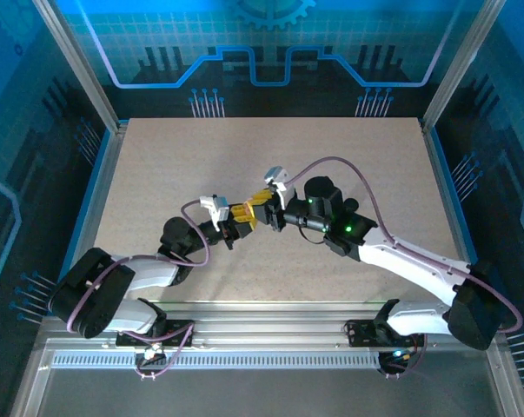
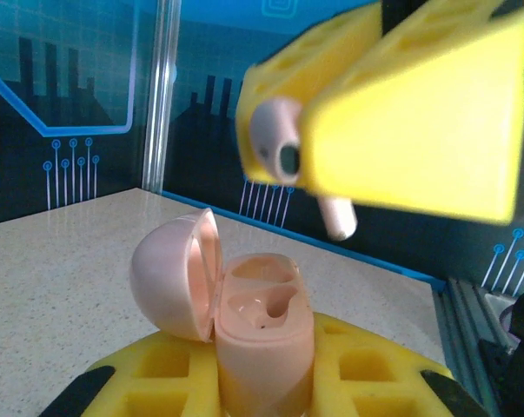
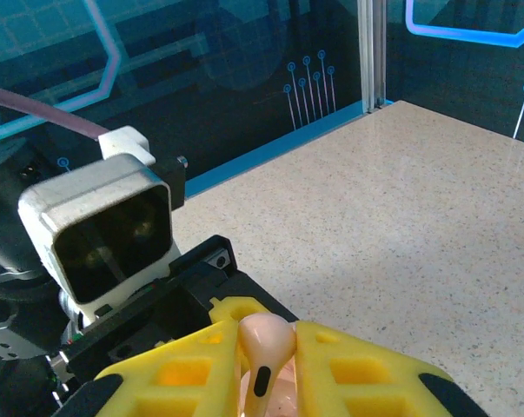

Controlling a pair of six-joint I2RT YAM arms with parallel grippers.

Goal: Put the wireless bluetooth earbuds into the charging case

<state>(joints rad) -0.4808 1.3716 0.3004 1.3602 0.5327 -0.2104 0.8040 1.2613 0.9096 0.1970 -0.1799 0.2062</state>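
Pale-pink stemmed earbud (image 3: pixel 265 346) (likely light, slick) sits bulb-pinched in the right gripper (image 3: pixel 267 328) — above the round pink plastic case (image 2: pixel 262 323); the left gripper (image 2: pixel 266 378) clamps its base.

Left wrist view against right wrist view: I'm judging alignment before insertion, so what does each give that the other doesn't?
Left wrist: the case upright in the left tool, lid open to the left, both wells looking empty. The earbud is seen side-on above the case, stem pointing down.
Right wrist: the left arm's camera facing the lens, and the earbud from above, pinched between yellow fingers.
Shared: the earbud gripped by the right tool, and the table.
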